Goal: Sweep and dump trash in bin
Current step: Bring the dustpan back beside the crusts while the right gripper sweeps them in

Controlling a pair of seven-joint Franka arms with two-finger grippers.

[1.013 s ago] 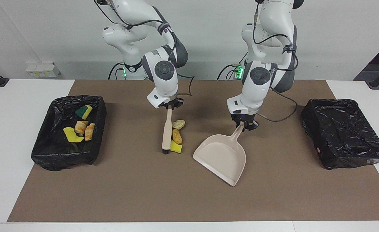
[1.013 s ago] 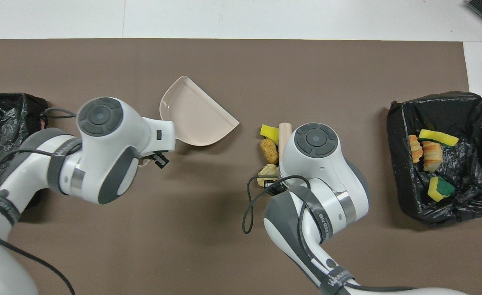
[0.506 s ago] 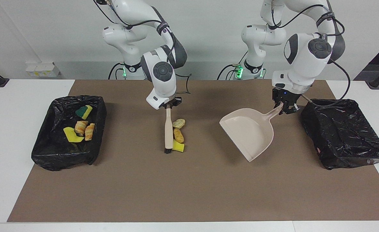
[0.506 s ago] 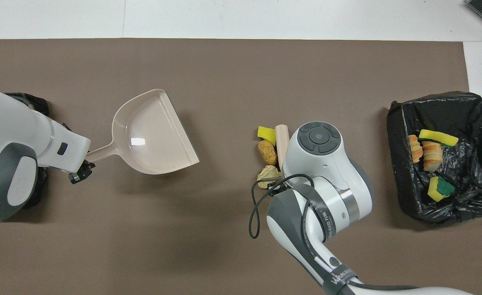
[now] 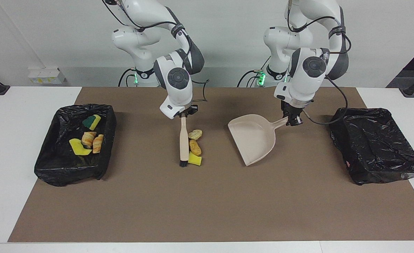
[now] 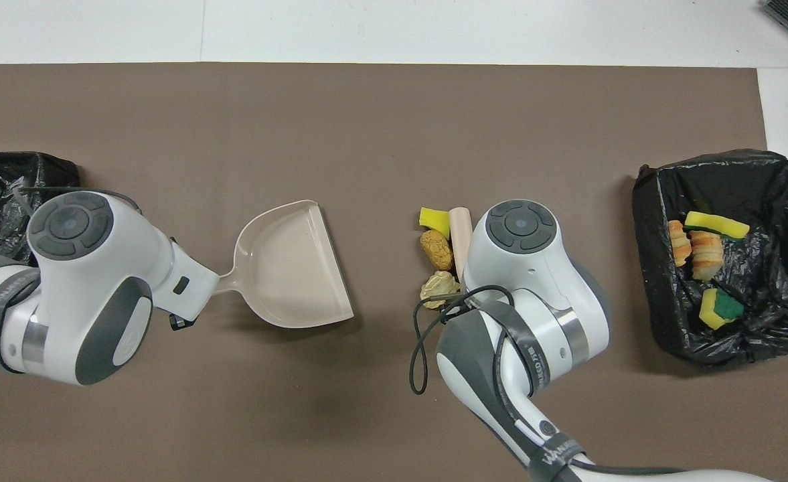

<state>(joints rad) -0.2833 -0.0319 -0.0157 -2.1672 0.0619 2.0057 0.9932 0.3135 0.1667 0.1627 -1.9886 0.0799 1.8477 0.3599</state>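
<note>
Three bits of trash lie in a row at mid-mat: a tan lump (image 5: 195, 134), a golden-brown lump (image 5: 194, 147) and a yellow sponge scrap (image 5: 195, 160). The beige brush (image 5: 183, 140) stands right beside them, bristles down on the mat, with my right gripper (image 5: 186, 114) shut on its handle top. My left gripper (image 5: 293, 119) is shut on the handle of the beige dustpan (image 5: 254, 137). The dustpan (image 6: 293, 268) has its straight open lip turned toward the trash (image 6: 436, 249), a hand's width from it. The black-lined bin (image 5: 104, 119) at the right arm's end holds several scraps.
A second black-lined bin (image 5: 375, 147) sits at the left arm's end of the brown mat (image 5: 207, 207), with nothing showing in it. White table borders the mat at both ends. A loose cable hangs from the right wrist (image 6: 420, 348).
The left arm swung the dustpan out toward the bin at its end and has now brought it back toward the trash, lip turned to face it. The brush has hardly shifted.
</note>
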